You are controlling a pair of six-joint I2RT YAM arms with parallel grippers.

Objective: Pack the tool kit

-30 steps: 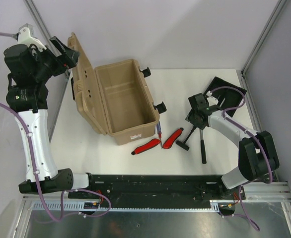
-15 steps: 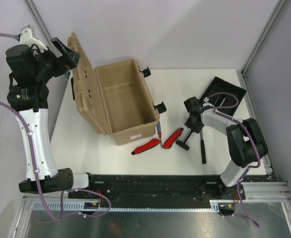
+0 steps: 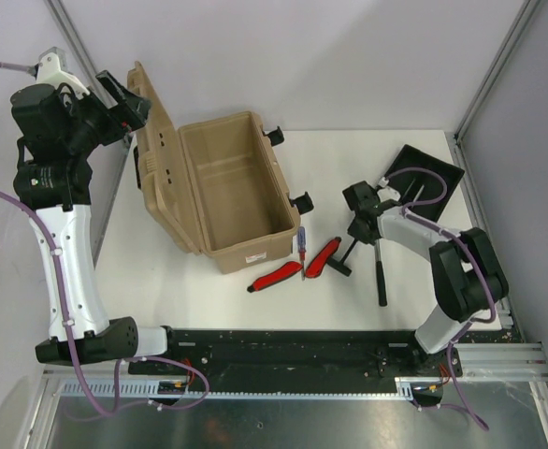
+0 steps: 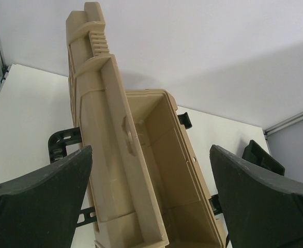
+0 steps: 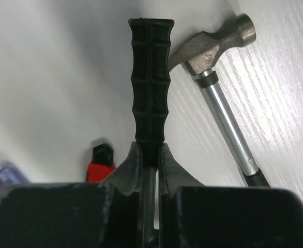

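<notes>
Right wrist view: right fingers [image 5: 132,168] pinch a black ribbed handle [image 5: 150,77] — left fingers [image 4: 43,196] spread wide, facing the toolbox [image 4: 110,155].

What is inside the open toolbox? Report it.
Inside the toolbox, only its bare tan floor and walls show; there are no tools. A thin strip of floor along the near wall is covered by that wall's rim.

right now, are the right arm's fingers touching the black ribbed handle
Touching. The right wrist view shows both fingers clamped on the black ribbed handle at its lower end, no gap either side.
</notes>
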